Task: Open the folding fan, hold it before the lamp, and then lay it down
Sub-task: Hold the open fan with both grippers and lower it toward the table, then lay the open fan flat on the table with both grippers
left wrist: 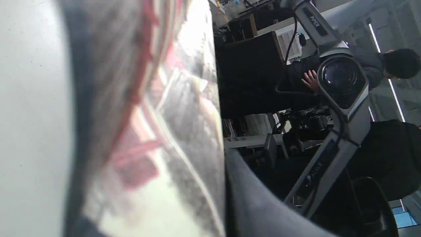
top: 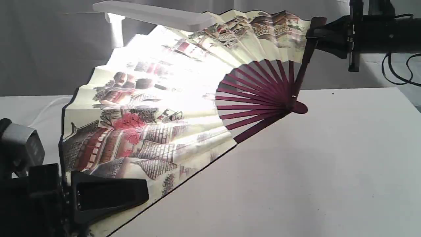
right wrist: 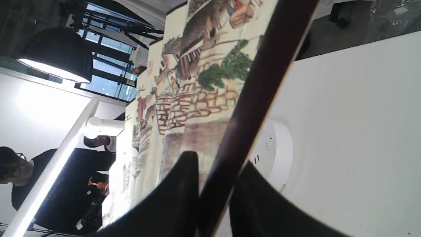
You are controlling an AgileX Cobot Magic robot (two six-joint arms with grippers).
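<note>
The folding fan [top: 158, 108] is spread wide in front of the lamp [top: 154, 14], light glowing through. The left gripper [top: 131, 196] and right gripper [top: 315, 29] each pinch one end.

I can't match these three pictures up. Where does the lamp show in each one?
Exterior view: lamp head along the top edge, left of centre, its light glowing through the fan.
Left wrist view: not in it; the fan fills the near side.
Right wrist view: lamp, its round base peeking from behind the fan's dark guard.
Shared landmark: the fan's painted paper, in all three.
</note>
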